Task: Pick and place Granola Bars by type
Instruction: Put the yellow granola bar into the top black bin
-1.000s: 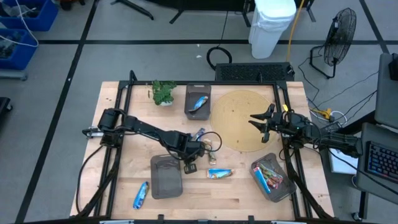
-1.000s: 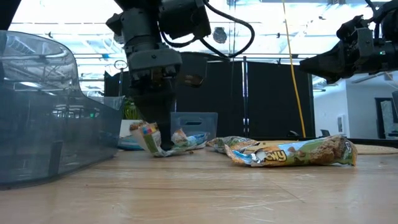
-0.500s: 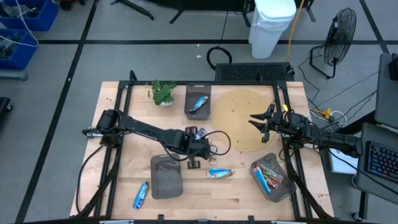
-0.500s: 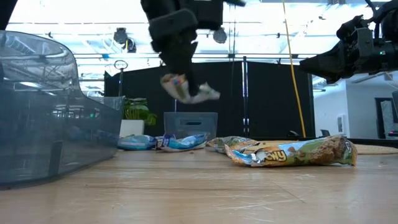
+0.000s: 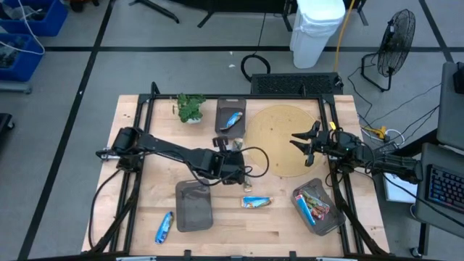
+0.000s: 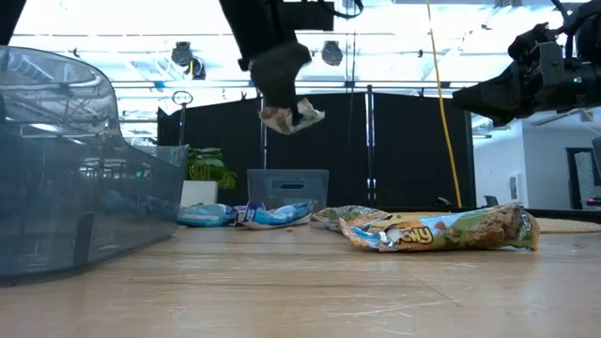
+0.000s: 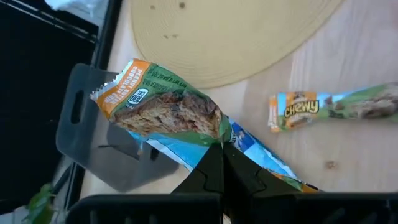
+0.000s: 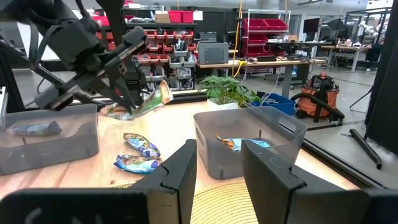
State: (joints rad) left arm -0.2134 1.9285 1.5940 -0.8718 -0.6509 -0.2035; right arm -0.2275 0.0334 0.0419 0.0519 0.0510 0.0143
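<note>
My left gripper (image 7: 222, 155) hangs above the table's middle (image 5: 226, 154), shut on a green and orange granola bar (image 7: 163, 112), which the low view shows high above the wood (image 6: 292, 115). Under it lie blue bars (image 7: 261, 155) and a tan-green bar (image 7: 329, 107) flat on the table. Another tan-green bar (image 5: 256, 202) lies nearer the front, and a blue bar (image 5: 164, 227) sits near the front left. My right gripper (image 5: 299, 142) is open and waits above the round mat's right part (image 8: 214, 168). My left gripper pinches the green and orange bar around its middle between its two fingers. The fingers come from above, pointing down (image 6: 277, 75). The bar is lifted clear of the table and sticks out sideways beyond the fingertips, slightly tilted.
A grey bin (image 5: 230, 116) at the far side holds a blue bar. Another grey bin (image 5: 193, 205) stands front left, and a third (image 5: 317, 208) at front right holds several bars. A round tan mat (image 5: 279, 141) and a small plant (image 5: 190, 106) are also there.
My left gripper, shut on the green and orange bar, has risen from the table and moved toward the far edge. The bar has gone from resting among the blue bars to hanging well clear of them. The other bars stayed put.
</note>
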